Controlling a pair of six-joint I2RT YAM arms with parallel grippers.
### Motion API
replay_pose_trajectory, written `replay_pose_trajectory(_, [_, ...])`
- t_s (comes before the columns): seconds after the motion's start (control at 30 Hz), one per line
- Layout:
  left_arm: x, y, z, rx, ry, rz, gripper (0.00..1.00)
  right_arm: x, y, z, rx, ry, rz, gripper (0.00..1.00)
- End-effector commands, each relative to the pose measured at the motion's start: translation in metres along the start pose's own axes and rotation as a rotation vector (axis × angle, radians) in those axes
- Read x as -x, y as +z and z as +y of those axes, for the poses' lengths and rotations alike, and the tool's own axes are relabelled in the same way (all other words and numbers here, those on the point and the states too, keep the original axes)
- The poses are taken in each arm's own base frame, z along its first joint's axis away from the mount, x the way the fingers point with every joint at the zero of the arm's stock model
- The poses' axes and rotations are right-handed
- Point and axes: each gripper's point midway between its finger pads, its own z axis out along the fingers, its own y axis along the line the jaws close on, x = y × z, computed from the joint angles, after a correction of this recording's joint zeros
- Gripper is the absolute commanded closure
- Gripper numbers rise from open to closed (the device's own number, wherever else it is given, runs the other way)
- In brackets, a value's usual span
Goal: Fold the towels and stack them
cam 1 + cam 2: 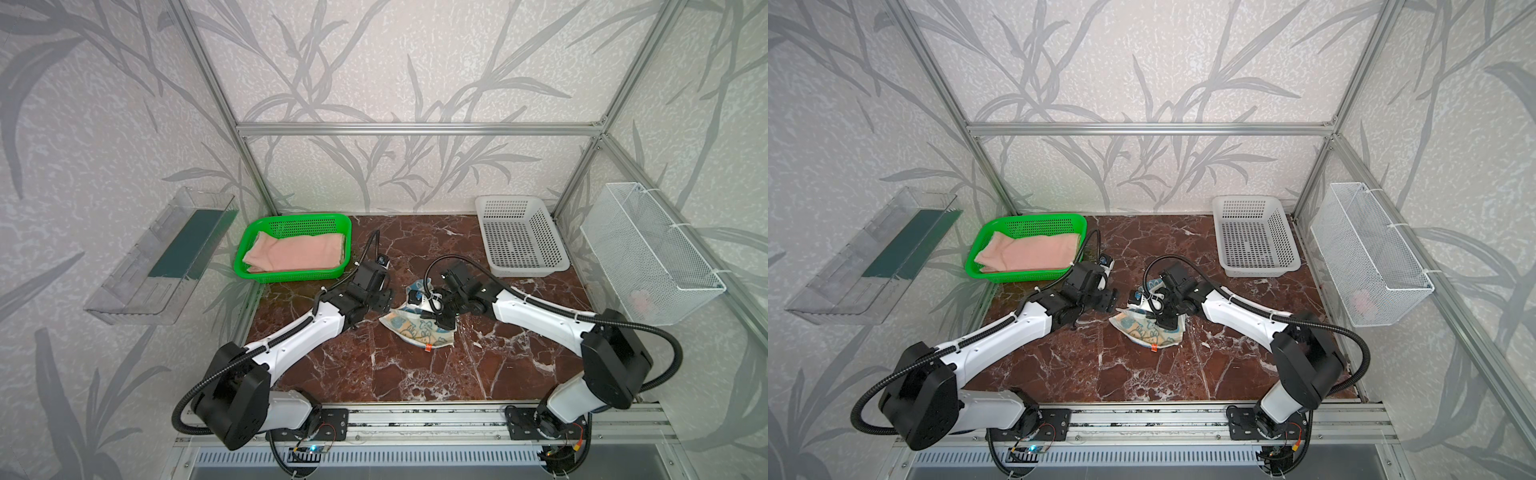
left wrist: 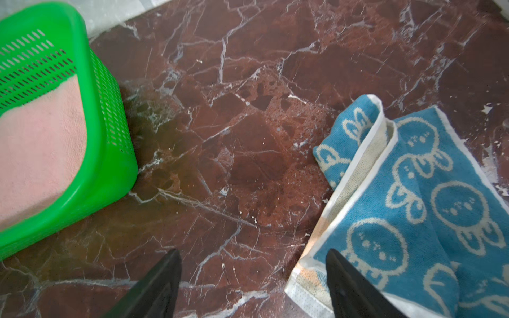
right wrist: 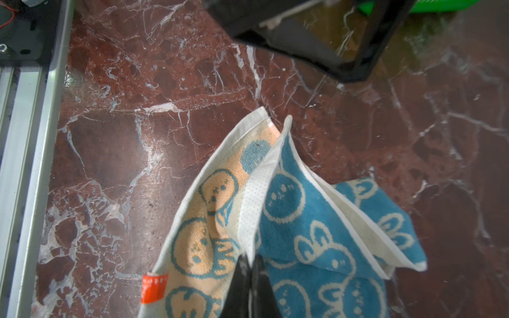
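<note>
Teal towel point(image 3: 316, 234): crumpled on the surface point(image 1: 374, 374), directly under my right end effector and just beside my left one. A cream-and-orange layer point(image 3: 198, 242) lies beneath, and I cannot tell whether it is a second towel or the reverse.
Right end effector point(image 3: 250, 258): pressed together, pinching the towel's white hem.
Left end effector point(image 2: 252, 252): spread, holding nothing, one finger point(image 2: 352, 283) over the towel's corner.
Pink towel point(image 1: 295, 253): folded in the green basket point(image 1: 297, 217), beyond my left end effector.
Risk: my pinch looks to catch one thin hem only. Lifting could drag the layers apart or let the hem slip, leaving a skewed fold. My left finger could snag both layers if it closes where it is.
Views: the right wrist view shows the pinch, which is hidden under my wrist in both top views. The top views alone show the white basket point(image 1: 511, 198) beyond my right end effector.
</note>
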Motion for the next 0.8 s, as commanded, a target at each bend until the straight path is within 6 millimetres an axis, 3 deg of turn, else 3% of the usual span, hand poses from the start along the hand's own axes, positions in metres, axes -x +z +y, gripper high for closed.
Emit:
replay_pose_trajectory(0.0, [0.027, -0.008, -0.003, -0.019, 0.111, -0.142, 0.17, -0.002, -0.012, -0.009, -0.084, -0.111, -0.002, 1.0])
replay_pose_trajectory(0.13, [0.038, -0.006, -0.01, -0.07, 0.255, -0.205, 0.14, -0.006, -0.021, -0.011, -0.114, -0.16, 0.002, 1.0])
replay_pose_trajectory(0.3, [0.027, 0.002, -0.023, -0.162, 0.515, -0.18, 0.14, -0.008, -0.029, -0.019, -0.144, -0.158, 0.004, 1.0])
replay_pose_trajectory(0.5, [0.026, -0.013, -0.019, -0.322, 0.579, -0.191, 0.14, -0.016, -0.033, -0.025, -0.166, -0.153, 0.03, 1.0])
replay_pose_trajectory(0.63, [0.01, -0.022, -0.034, -0.452, 0.646, -0.179, 0.14, -0.015, -0.037, -0.029, -0.186, -0.148, 0.013, 1.0])
replay_pose_trajectory(0.77, [-0.006, -0.018, -0.048, -0.554, 0.649, -0.142, 0.15, -0.01, -0.041, -0.03, -0.195, -0.15, -0.013, 1.0])
